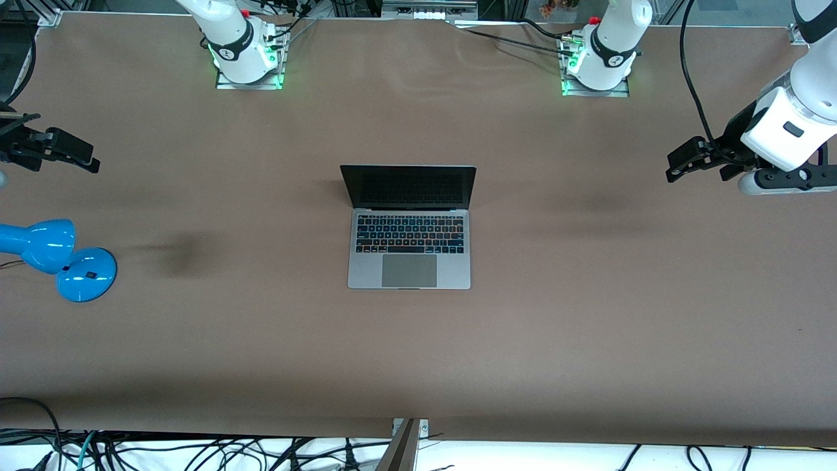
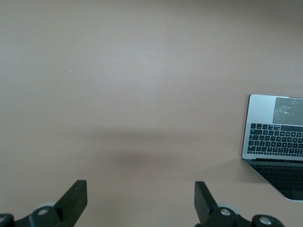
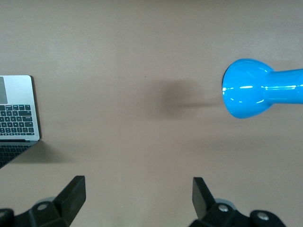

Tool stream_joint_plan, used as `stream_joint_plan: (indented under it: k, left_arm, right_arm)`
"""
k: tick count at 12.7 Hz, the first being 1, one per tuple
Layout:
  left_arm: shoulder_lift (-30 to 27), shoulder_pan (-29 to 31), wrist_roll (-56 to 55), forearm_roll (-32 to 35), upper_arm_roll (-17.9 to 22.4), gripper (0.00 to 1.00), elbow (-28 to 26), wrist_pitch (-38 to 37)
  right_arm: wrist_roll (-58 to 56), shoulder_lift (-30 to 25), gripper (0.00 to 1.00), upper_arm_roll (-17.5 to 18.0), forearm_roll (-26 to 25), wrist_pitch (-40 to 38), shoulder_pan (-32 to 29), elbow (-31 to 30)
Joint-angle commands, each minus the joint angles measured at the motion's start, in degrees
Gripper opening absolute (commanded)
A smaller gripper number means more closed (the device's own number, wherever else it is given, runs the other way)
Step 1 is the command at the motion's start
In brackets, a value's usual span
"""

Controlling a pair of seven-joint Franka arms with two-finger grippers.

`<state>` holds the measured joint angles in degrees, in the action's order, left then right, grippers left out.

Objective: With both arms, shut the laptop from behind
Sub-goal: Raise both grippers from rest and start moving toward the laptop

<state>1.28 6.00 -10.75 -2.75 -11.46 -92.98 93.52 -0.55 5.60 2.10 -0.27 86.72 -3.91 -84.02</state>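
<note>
The laptop (image 1: 409, 229) sits open in the middle of the worktop (image 1: 588, 340), well away from every edge. Its dark screen stands upright on the side toward the robots' bases, and its black keyboard and grey trackpad face the front camera.

The left end effector (image 1: 683, 163) hangs in the air over the worktop at the left arm's end, well apart from the laptop, its black fingers (image 2: 75, 196) spread wide with nothing between them. In the left wrist view the fingers frame bare worktop, with the laptop off to one side.

The right end effector (image 1: 72, 156) hangs over the worktop at the right arm's end, likewise well apart from the laptop. Its fingers (image 3: 73, 194) are also spread wide and hold nothing.

A blue lamp (image 1: 59, 258) stands near the worktop's edge at the right arm's end, nearer to the front camera than the right end effector, its round base resting on the worktop. Its blue head shows in the right wrist view above bare worktop.

Both arms' bases stand along the worktop's edge farthest from the front camera.
</note>
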Motion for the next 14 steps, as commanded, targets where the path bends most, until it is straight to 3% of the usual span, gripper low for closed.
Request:
stream_joint_plan:
  k: [1, 11, 14]
  left_arm:
    - [-0.84, 0.24, -0.14, -0.67, -0.05, 1.00, 0.25, -1.93]
    - [0.92, -2.04, -1.46, -1.46, -0.40, 1.00, 0.34, -1.23]
    - [0.83, -2.57, -6.55, -2.17, -3.82, 1.00, 0.34, -1.23]
  right_arm:
    - [0.20, -0.42, 1.00, 0.10, 0.18, -0.23, -0.23, 0.26]
    - [2.73, 0.63, 0.98, 0.45, 0.62, 0.64, 0.12, 0.26]
    - [3.10, 0.99, 0.98, 0.54, 0.71, 1.35, 1.00, 0.26]
